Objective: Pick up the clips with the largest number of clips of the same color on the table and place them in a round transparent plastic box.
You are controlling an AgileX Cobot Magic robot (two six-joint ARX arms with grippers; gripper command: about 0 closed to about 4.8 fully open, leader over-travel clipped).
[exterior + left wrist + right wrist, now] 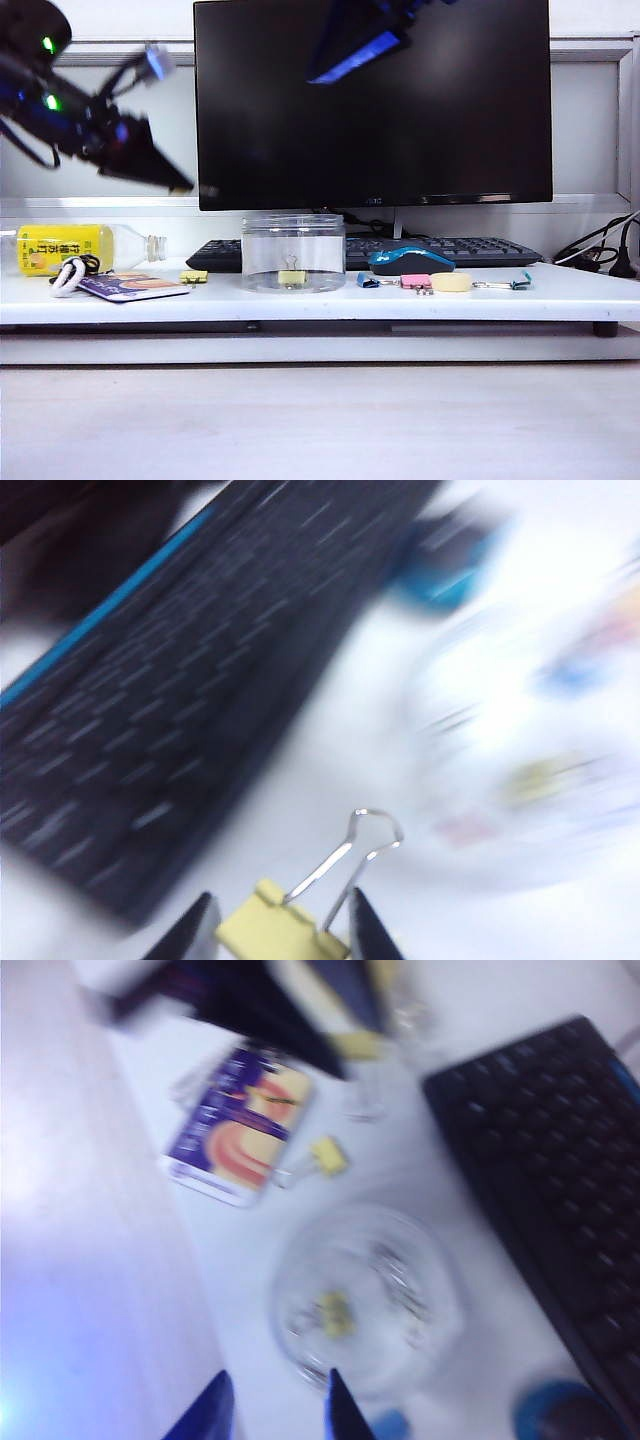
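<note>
The left gripper (278, 930), high above the table's left end, grips a yellow clip (275, 932). Another clip (194, 276) lies beside the card (132, 286). One clip (292, 277) lies inside the round box (294, 252). The right gripper (272, 1405) hangs above the box, jaws apart, empty.

Black arm (60, 115), seemingly green-lit

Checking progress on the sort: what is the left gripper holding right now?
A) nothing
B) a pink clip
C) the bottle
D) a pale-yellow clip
D: in the left wrist view a pale-yellow clip sits clamped between the left gripper's fingers, its wire handles sticking out.
</note>
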